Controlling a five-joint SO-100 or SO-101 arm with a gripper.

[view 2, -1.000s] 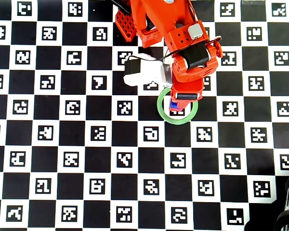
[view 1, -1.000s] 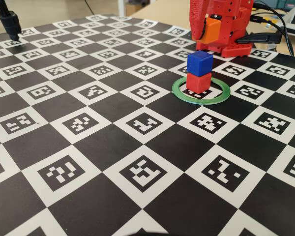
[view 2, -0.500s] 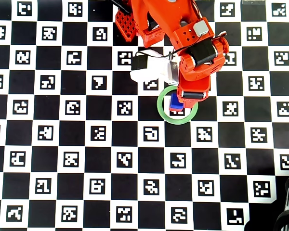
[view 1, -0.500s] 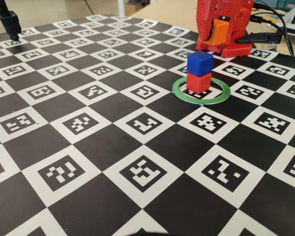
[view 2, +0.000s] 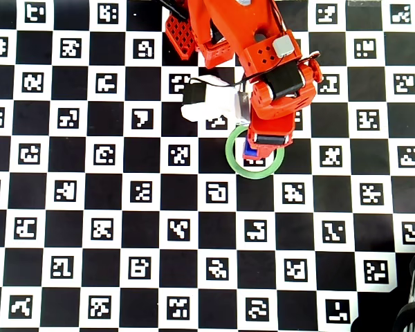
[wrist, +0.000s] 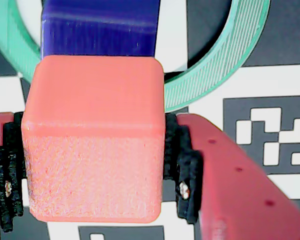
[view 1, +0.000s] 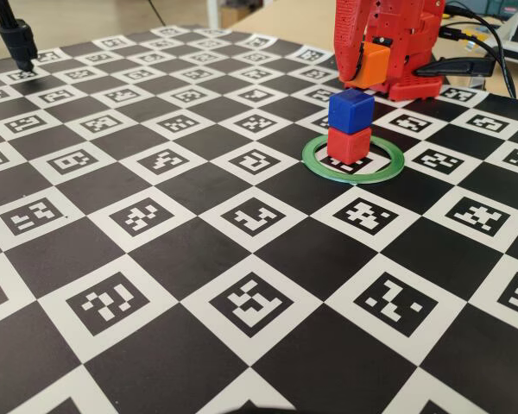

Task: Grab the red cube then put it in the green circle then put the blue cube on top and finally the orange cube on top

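The arm reaches from the far edge of the checkerboard mat (view 1: 155, 216), wrist bent downward over the green circle (view 1: 314, 164). The gripper (view 1: 369, 65) pinches the orange cube (wrist: 92, 135) between its black pads (wrist: 182, 170), holding it in the air just above and behind the blue cube (view 1: 350, 110). The blue cube sits on the red cube (view 1: 349, 145), which rests inside the green circle. In the overhead view the arm covers most of the stack; only a sliver of blue shows. The red cube is hidden in the wrist view.
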